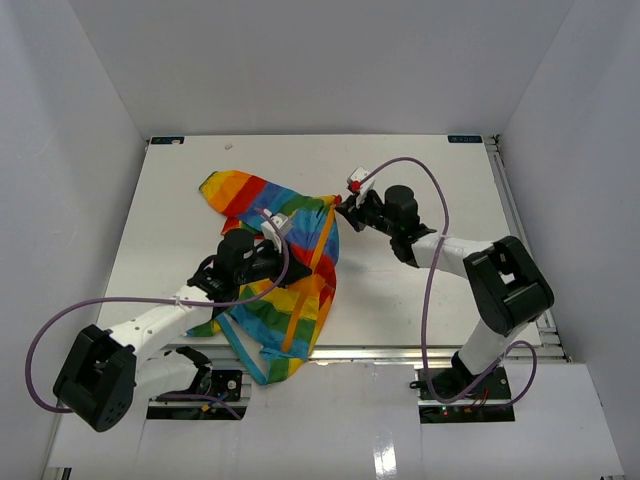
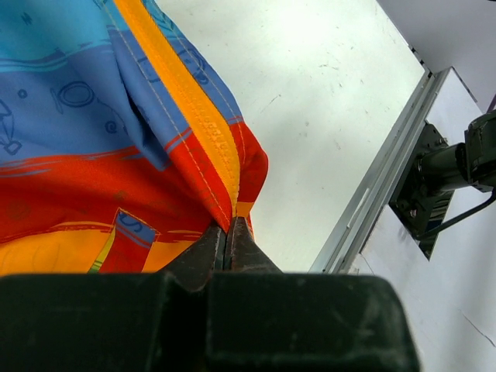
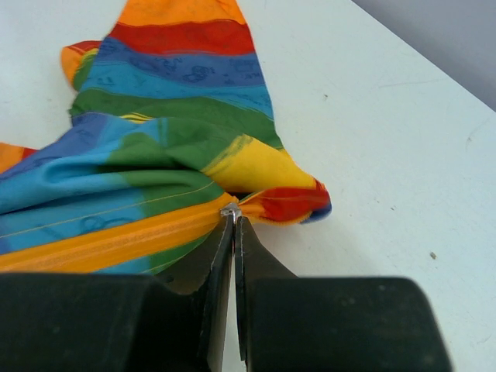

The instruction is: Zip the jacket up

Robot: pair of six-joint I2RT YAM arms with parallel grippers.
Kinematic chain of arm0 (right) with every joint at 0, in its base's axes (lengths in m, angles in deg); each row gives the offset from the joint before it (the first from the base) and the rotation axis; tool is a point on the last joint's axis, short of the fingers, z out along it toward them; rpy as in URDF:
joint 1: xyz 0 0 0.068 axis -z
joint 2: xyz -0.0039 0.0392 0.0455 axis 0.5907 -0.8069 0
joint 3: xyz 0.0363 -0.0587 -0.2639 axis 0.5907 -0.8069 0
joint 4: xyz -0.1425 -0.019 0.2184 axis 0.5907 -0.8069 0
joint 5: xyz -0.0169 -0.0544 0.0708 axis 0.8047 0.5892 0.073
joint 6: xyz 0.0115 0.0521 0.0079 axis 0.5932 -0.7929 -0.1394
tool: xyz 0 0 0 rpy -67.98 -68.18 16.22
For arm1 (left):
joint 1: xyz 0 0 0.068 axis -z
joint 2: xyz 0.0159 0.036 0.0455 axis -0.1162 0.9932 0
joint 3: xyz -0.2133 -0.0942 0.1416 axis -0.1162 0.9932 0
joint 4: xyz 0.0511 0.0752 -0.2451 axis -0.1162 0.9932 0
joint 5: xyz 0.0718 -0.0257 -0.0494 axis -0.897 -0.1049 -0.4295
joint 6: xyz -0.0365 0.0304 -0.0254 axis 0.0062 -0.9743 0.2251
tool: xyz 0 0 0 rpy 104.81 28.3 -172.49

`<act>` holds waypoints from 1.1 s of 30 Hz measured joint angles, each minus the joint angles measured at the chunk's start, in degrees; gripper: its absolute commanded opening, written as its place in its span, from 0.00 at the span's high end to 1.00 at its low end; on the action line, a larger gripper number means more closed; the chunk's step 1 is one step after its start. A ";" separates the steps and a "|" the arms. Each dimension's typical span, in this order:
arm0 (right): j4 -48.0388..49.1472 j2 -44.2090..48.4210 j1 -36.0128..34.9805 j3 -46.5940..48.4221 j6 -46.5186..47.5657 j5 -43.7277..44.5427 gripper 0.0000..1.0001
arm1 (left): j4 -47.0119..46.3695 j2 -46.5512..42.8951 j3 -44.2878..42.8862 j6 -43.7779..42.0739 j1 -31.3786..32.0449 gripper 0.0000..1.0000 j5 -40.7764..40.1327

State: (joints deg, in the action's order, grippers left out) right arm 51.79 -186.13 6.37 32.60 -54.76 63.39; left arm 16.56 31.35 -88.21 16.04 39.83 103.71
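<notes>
Left gripper (image 2: 230,226), right gripper (image 3: 234,222): two, pinching one jacket (image 1: 300,297).

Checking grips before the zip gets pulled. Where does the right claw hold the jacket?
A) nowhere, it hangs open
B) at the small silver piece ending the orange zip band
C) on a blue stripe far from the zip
B: the right claw is shut, its tips meeting at the silver piece that ends the orange zip band of the jacket.
</notes>
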 measured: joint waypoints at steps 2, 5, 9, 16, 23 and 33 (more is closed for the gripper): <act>0.71 -2.86 1.23 1.73 -0.90 0.01 0.92 | 0.22 -0.70 0.31 0.02 0.02 1.00 -0.89; 1.18 -6.74 3.70 4.14 -2.75 -0.49 0.92 | 0.45 -2.07 0.73 -0.02 0.05 1.00 -2.19; 2.66 -12.19 6.84 8.81 -5.78 -1.48 0.92 | 0.88 -2.83 0.79 -0.11 0.34 1.00 -3.26; 3.75 -19.37 8.31 15.03 -11.56 -6.62 0.92 | 1.95 -6.54 1.16 -0.32 0.34 1.00 -9.67; 5.82 -19.84 9.35 16.30 -15.16 -10.60 0.92 | 2.72 -10.07 2.09 -0.36 0.52 1.00 -12.90; 6.75 -17.59 11.27 12.98 -18.62 -7.62 0.92 | -0.05 -4.88 3.59 -1.48 1.56 1.00 -19.34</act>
State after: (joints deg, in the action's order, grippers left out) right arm 58.54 -203.72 17.64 45.57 -73.38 55.77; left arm 16.51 26.47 -84.62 14.55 41.39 84.38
